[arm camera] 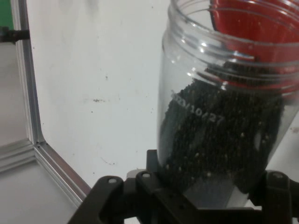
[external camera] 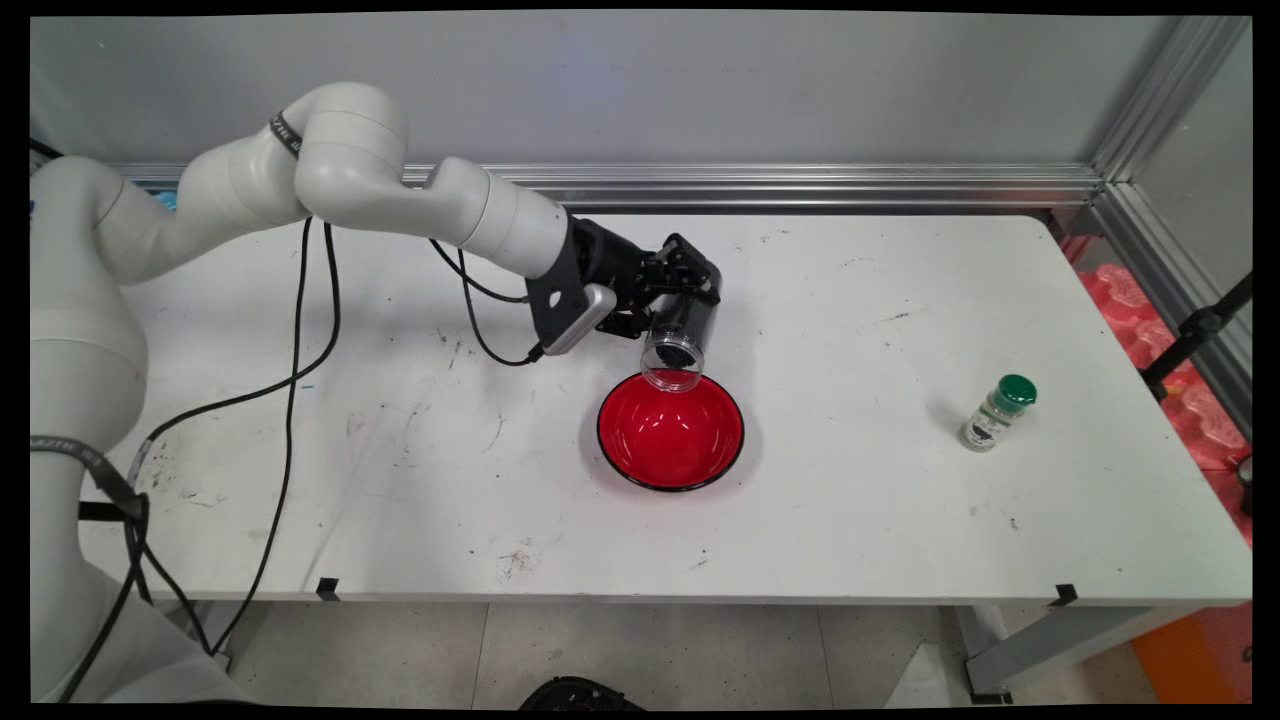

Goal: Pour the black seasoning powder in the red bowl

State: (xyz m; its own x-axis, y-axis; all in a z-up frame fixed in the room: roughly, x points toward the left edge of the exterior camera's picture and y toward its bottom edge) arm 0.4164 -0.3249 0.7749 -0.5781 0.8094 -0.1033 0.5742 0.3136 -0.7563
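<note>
Gripper [external camera: 684, 312] jaws clamped round a clear jar [external camera: 678, 350] of dark grains, tilted mouth-down over the red bowl's [external camera: 670, 440] far rim; tipping slowly should limit spills.

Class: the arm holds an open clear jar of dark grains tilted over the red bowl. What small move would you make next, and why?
Probably tip the jar a little further. Its mouth already hangs over the far rim of the red bowl, yet the dark grains sit back from the mouth and the bowl looks empty. The gripper grips the jar's lower body.
</note>
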